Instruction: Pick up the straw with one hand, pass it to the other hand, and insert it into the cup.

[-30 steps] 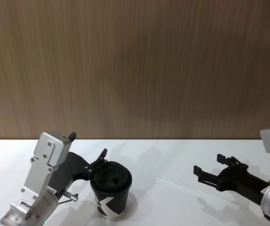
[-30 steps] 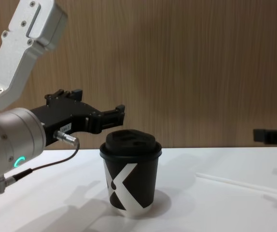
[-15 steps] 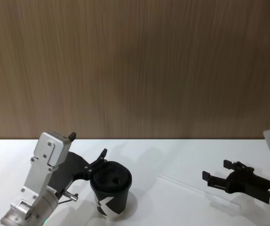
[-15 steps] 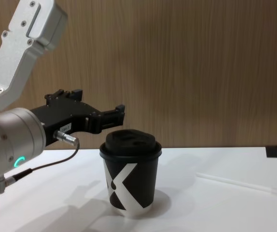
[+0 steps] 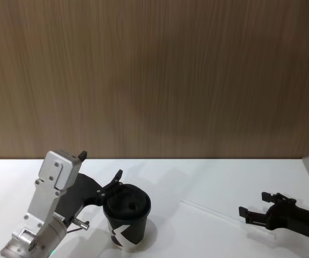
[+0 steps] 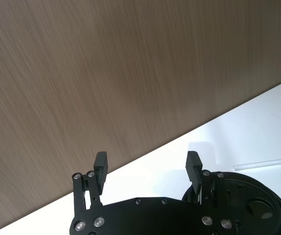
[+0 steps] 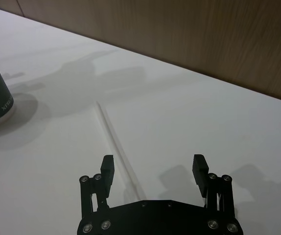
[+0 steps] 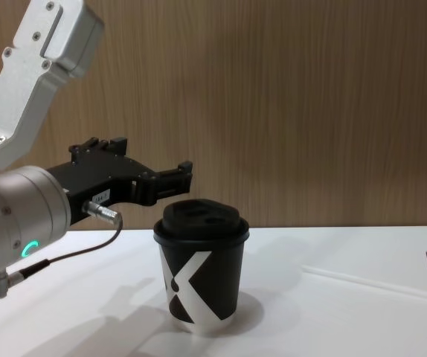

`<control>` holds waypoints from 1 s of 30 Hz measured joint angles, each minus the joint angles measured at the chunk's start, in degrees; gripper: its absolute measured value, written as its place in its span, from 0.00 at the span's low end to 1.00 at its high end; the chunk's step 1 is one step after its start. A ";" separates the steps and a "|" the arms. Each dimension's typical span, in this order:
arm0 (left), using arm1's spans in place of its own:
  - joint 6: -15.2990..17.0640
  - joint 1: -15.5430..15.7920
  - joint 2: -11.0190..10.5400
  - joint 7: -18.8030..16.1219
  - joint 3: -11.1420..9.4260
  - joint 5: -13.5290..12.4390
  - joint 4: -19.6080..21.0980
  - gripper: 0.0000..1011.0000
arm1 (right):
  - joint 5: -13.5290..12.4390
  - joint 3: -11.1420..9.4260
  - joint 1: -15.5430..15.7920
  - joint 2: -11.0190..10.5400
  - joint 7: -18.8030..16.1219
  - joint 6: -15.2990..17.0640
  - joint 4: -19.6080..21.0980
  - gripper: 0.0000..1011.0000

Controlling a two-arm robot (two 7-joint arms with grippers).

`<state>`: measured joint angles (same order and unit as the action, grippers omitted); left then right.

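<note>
The black cup (image 5: 126, 216) with its white X mark and domed lid stands on the white table (image 5: 197, 177), left of centre; it also appears as the cup (image 8: 201, 275). The thin white straw (image 5: 211, 210) lies flat on the table to the cup's right. In the right wrist view the straw (image 7: 112, 138) runs under my right gripper (image 7: 153, 166), close to one finger. My right gripper (image 5: 254, 205) is open and low over the straw's right end, holding nothing. Just behind and above the cup's lid, my left gripper (image 8: 154, 160) hovers open and empty.
A wood-panelled wall (image 5: 154, 75) closes off the back of the table. A thin cable (image 8: 65, 253) hangs from the left wrist beside the cup. Bare table surface lies between cup and straw.
My right gripper has moved down and to the right, ending low over the straw's right end. The left arm, the cup and the straw have not moved.
</note>
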<state>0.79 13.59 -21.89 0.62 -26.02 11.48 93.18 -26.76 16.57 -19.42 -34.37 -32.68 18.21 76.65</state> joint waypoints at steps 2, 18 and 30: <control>0.00 0.00 0.00 0.00 0.00 0.00 0.00 0.99 | 0.21 0.34 -0.21 -0.29 -0.31 -0.18 -0.46 0.99; 0.00 0.00 0.00 0.00 0.00 0.00 0.00 0.99 | 1.02 2.68 -1.24 -1.83 -2.34 -1.29 -2.67 0.99; 0.00 0.00 0.00 0.00 0.00 0.00 0.00 0.99 | 0.81 3.96 -1.50 -2.58 -3.85 -1.45 -3.23 0.99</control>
<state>0.79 13.59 -21.90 0.62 -26.03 11.48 93.18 -25.95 20.53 -20.92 -36.95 -36.53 16.76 73.42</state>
